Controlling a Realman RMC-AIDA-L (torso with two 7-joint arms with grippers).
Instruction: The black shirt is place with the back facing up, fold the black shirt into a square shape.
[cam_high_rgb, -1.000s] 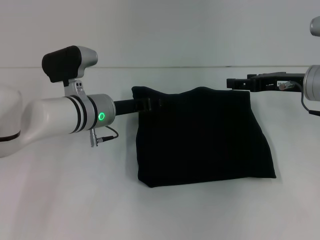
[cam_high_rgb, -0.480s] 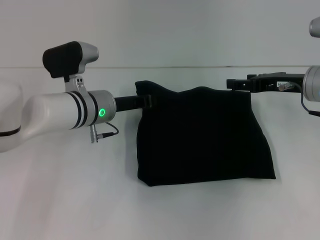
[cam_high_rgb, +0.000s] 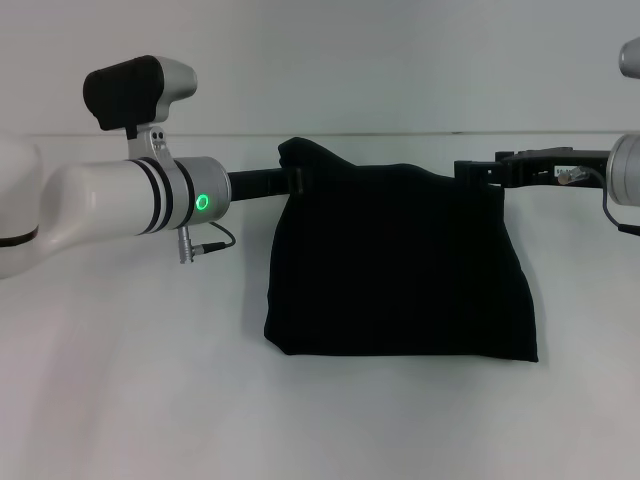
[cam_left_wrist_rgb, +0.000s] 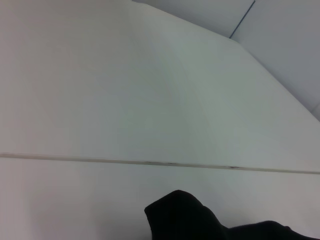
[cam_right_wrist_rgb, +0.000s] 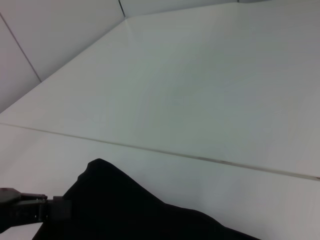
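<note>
Your two arms reached to the black shirt (cam_high_rgb: 400, 262) on the white table (cam_high_rgb: 130, 400). In the head view the cloth lay mostly spread out as a broad dark panel, wider than tall, with its lower edge lying on the tabletop. The left gripper (cam_high_rgb: 293, 181) reached in from the left and was pinched onto the upper left corner, where the fabric bunched into a small peak above the fingers. The right gripper (cam_high_rgb: 482, 172) came in from the right and was open at the upper right corner. No white lettering showed on the side facing the head camera. Your left wrist view caught only a rounded fold of the shirt (cam_left_wrist_rgb: 185, 215) against the pale wall and table line. Your right wrist view showed the draped top edge of the shirt (cam_right_wrist_rgb: 115, 205) with the left gripper (cam_right_wrist_rgb: 55, 210) farther off, gripping the far corner.
</note>
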